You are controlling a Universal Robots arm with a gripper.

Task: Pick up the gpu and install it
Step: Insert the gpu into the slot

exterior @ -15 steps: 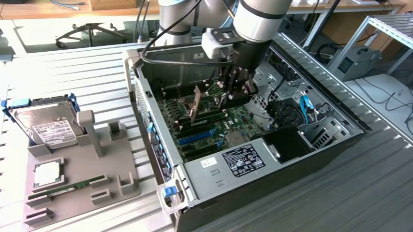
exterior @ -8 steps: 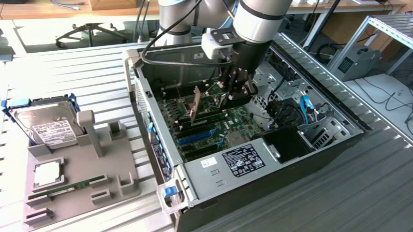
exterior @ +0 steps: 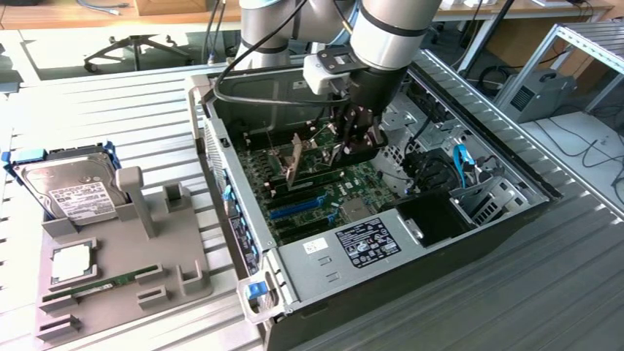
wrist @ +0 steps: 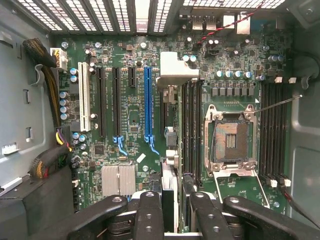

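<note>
The install step is in hand. The gripper (exterior: pixel 353 150) is down inside the open case (exterior: pixel 226 197), above the motherboard (wrist: pixel 130 120). Its jaws are clamped on the gpu (wrist: pixel 169 165), which the wrist view shows edge-on as a thin dark card running away from the fingers (wrist: pixel 150 215). The card's silver bracket (wrist: pixel 177 75) sits at the far end, towards the case's slotted rear wall.

The card hangs over the board just beside the blue slot (wrist: pixel 147 100). I can't tell whether its edge already touches a slot or is a little above it. It doesn't look seated to me.

Seating it, I'd judge, calls for the card's edge to run true along the slot and the bracket to meet the rear opening. It then needs a straight press down with no tilt.

The fit is tight. The RAM slots (wrist: pixel 192 125) run close on the other side of the card, with the open CPU socket (wrist: pixel 232 140) beyond them. A heatsink (wrist: pixel 119 180) sits near the slot ends, and a sleeved cable bundle (wrist: pixel 47 70) lies along the case wall. A thin wire (wrist: pixel 280 102) slants over the socket.

Outside the case, at the exterior view's left, a grey tray (exterior: pixel 146 278) holds a hard drive (exterior: pixel 69 190) and a RAM stick (exterior: pixel 107 284).
</note>
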